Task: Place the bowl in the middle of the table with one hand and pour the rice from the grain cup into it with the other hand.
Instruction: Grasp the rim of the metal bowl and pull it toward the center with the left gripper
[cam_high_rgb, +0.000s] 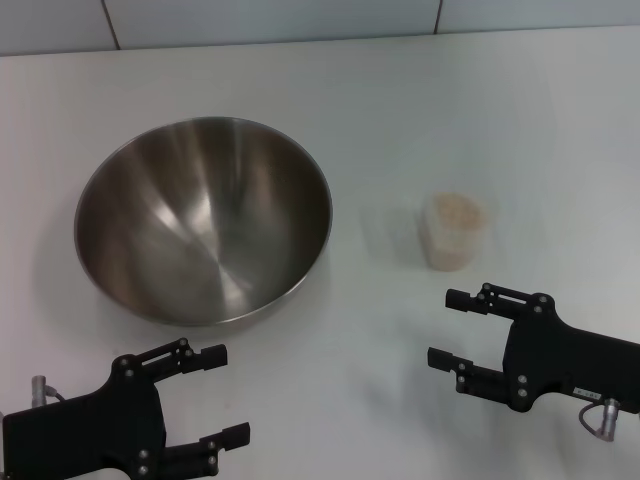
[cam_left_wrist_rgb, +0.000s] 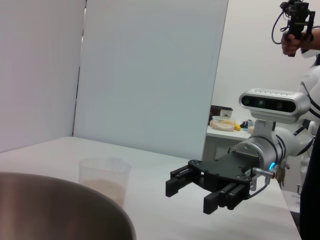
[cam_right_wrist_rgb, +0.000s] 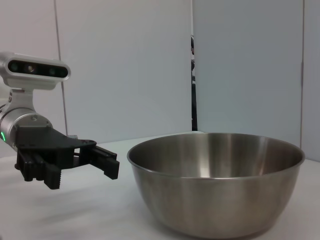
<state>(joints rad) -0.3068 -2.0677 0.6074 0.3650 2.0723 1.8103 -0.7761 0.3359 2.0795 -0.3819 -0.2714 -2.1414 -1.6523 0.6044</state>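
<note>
The steel bowl (cam_high_rgb: 205, 220) stands empty and upright on the left half of the white table (cam_high_rgb: 420, 110). To its right, a hand's width away, stands the translucent grain cup (cam_high_rgb: 455, 232), holding rice (cam_high_rgb: 456, 209). My left gripper (cam_high_rgb: 228, 393) hovers open just in front of the bowl, touching nothing. My right gripper (cam_high_rgb: 446, 328) is open in front of the cup, fingertips short of it. The left wrist view shows the bowl's rim (cam_left_wrist_rgb: 65, 202), the cup (cam_left_wrist_rgb: 104, 175) and the right gripper (cam_left_wrist_rgb: 194, 195). The right wrist view shows the bowl (cam_right_wrist_rgb: 215, 190) and the left gripper (cam_right_wrist_rgb: 82, 172).
The table's far edge meets white wall panels (cam_high_rgb: 300, 20). Bare tabletop lies between the bowl and the cup and behind both. Past the table's right end in the left wrist view stand a side table (cam_left_wrist_rgb: 225, 131) with items and a person's hand (cam_left_wrist_rgb: 295, 40) holding a device.
</note>
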